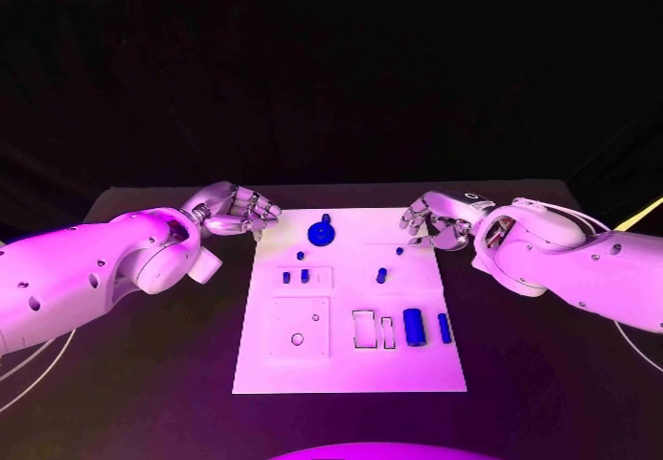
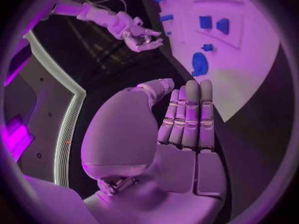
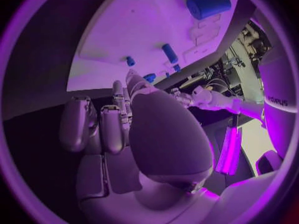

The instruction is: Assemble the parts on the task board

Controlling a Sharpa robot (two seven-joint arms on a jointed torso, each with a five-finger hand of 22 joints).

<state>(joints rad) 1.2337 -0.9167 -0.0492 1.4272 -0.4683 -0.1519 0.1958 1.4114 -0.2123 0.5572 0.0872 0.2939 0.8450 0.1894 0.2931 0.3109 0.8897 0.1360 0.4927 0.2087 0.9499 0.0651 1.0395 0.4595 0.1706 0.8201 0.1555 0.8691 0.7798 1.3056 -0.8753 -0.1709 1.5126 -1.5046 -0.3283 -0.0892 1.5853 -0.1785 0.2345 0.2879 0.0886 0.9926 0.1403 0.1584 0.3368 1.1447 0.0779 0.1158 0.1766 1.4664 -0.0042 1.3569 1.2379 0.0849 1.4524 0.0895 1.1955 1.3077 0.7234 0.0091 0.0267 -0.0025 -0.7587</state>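
Progress: early, by my judgement; most parts lie loose and neither hand holds one.
Left hand (image 1: pixel 232 213): hovers just off the far left corner of the task board (image 1: pixel 415 374), fingers straight and pressed together, holding nothing.
Round part (image 1: pixel 321 233): lies flat near the board's far edge, untouched.
Small pegs (image 1: pixel 296 277): two stand in a recessed block left of the board's centre, possibly already seated.
Cylinders (image 1: pixel 428 326): two lie side by side toward the board's right edge, beside pale rectangular slots.
Right hand (image 1: pixel 437 218): hovers at the far right corner, fingers curled inward on nothing.
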